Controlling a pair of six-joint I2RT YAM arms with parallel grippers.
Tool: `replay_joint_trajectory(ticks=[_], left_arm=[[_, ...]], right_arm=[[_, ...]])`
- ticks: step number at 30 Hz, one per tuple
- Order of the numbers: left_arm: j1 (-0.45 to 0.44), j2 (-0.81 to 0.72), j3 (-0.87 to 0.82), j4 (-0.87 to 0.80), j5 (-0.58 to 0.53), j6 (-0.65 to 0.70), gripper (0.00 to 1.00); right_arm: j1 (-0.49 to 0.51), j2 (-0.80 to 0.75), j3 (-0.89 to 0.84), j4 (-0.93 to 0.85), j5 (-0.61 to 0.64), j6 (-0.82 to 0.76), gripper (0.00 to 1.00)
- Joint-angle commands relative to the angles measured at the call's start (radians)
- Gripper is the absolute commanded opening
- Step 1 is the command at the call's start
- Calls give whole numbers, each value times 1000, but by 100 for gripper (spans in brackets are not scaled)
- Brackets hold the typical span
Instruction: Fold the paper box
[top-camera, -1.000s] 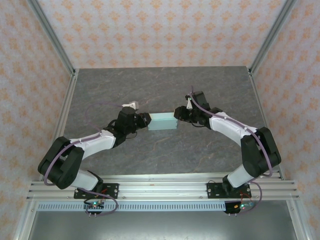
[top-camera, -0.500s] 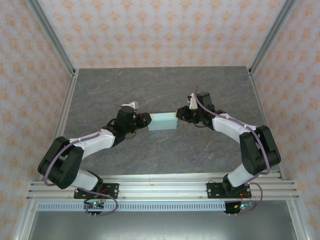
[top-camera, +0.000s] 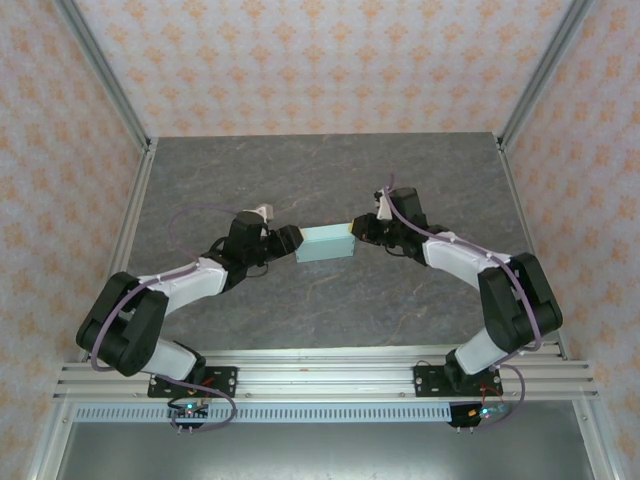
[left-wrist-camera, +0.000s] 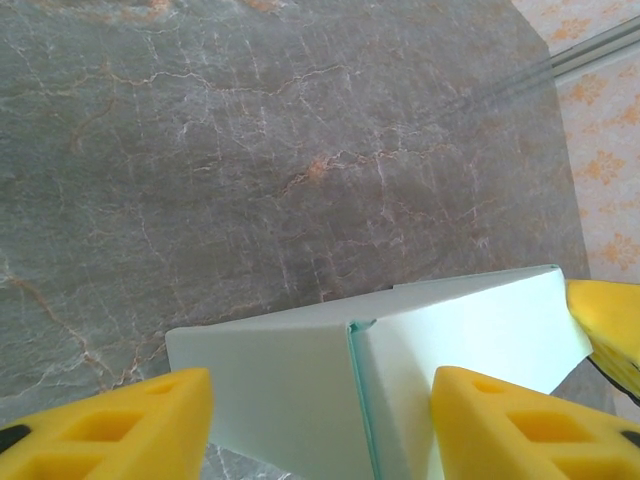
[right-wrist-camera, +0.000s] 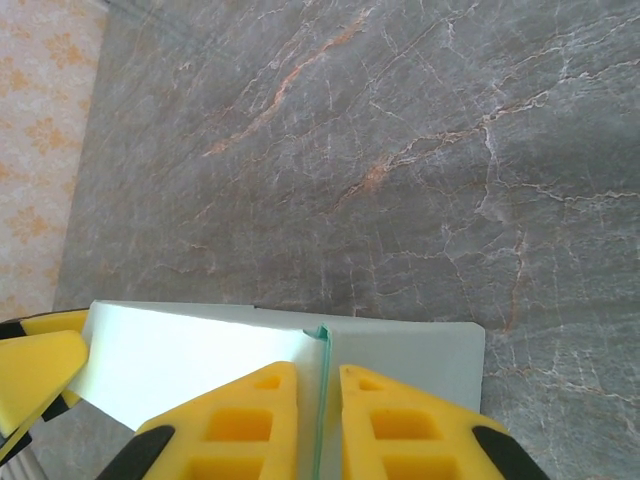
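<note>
The right pincer (right-wrist-camera: 318, 372), clenched on the seam of the pale mint-blue thin-card paper box (right-wrist-camera: 400, 350) lying between both pincers, should anchor it while the released left pincer (left-wrist-camera: 320, 390), straddling the far end, closes squarely, avoiding creases.

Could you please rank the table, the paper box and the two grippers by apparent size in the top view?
1. table
2. paper box
3. left gripper and right gripper: look alike, unranked

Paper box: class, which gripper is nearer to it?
Right. The right gripper pinches a thin edge of the paper box; the left gripper straddles its other end, jaws open, not clearly touching.
</note>
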Motion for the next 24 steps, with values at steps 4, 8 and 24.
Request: replay_joint_trajectory(ticks=[4,8,24], left_arm=[[-6,-1,4,-210,35,29,63],[-6,-23,16,-218,56,38,65],[-5,-100,-30,-199,80,15,52]], right_arm=[[50,81,-64,-340,184,2,13],[60,78,-51,-347,193,6,13],[82,49,-43,-356,221,21,13]])
